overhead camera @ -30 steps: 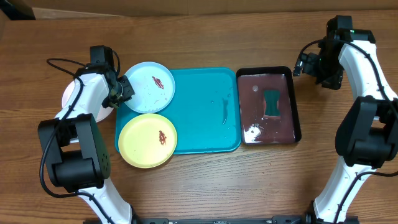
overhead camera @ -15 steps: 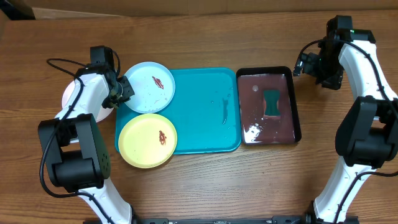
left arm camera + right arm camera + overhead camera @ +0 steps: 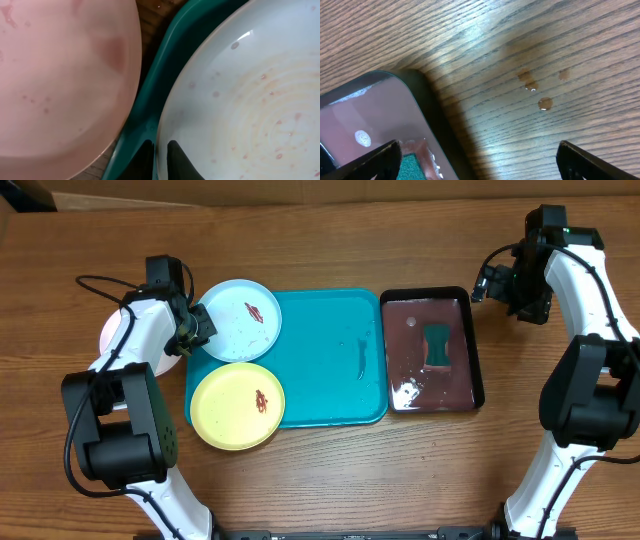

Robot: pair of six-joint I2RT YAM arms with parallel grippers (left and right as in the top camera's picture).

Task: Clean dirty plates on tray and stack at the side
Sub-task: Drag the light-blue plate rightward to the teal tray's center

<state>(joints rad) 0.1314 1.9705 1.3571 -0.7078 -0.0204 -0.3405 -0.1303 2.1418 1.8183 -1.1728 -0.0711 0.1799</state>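
Nothing visibly shifted, left gripper (image 3: 160,149) jaws closing on light blue plate (image 3: 240,320) rim at far-left corner of tray (image 3: 330,385), right gripper (image 3: 480,160) jaws released over tabletop (image 3: 520,40).

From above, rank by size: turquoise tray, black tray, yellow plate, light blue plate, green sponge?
1. turquoise tray
2. black tray
3. yellow-green plate and light blue plate, about alike
4. green sponge

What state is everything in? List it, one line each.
turquoise tray: wet, droplets on it.
light blue plate: smeared, rim between the closing jaws.
yellow-green plate: smeared, on the turquoise tray.
pink plate: off the turquoise tray, droplets on it.
black tray: holds dark liquid.
green sponge: lying in that liquid.
left end effector: closing on the light blue plate's rim.
right end effector: open, empty.
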